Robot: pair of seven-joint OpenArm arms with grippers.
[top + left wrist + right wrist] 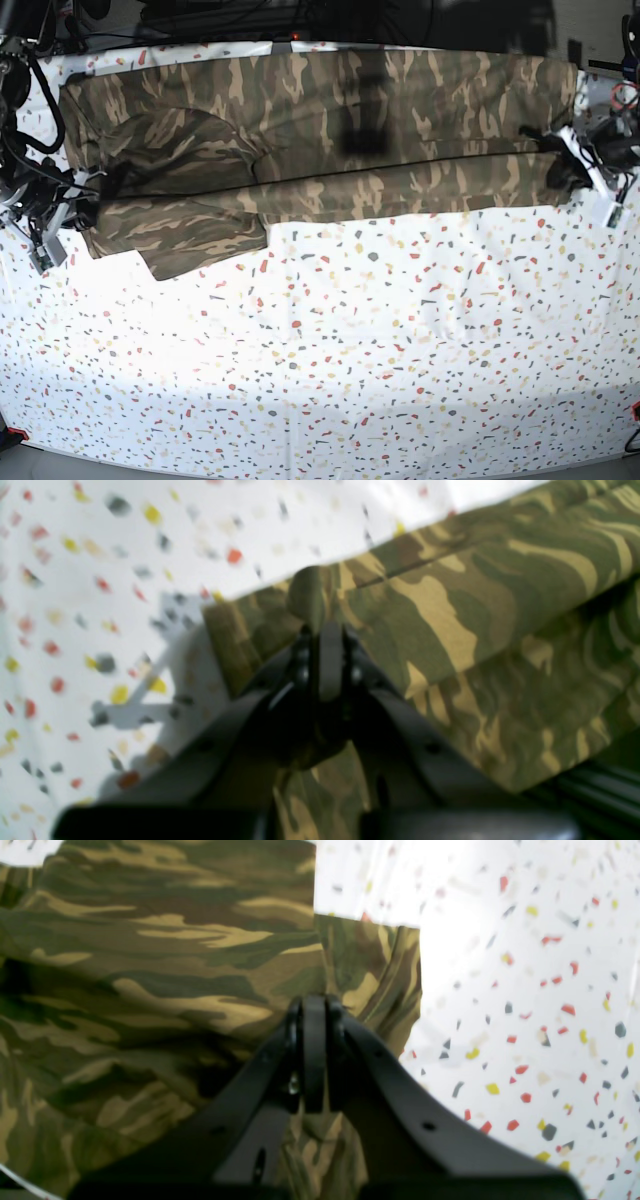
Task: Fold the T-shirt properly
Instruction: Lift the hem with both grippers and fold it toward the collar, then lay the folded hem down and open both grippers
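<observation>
Your camouflage T-shirt [320,120] lies stretched across the speckled tabletop's [350,350] far side. Your left fingers [320,625] and right fingers [314,1005] each pinch its fabric at opposite ends.

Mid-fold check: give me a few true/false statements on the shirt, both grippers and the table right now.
1. The shirt lies stretched across the far side of the table. True.
2. The left gripper is open, clear of the cloth. False: it is shut on the shirt's edge.
3. The right gripper is shut on the shirt. True.
4. The shirt is plain white. False: it is camouflage in brown, tan and green.
5. Both grippers hold the same end of the shirt. False: they are at opposite ends.
</observation>
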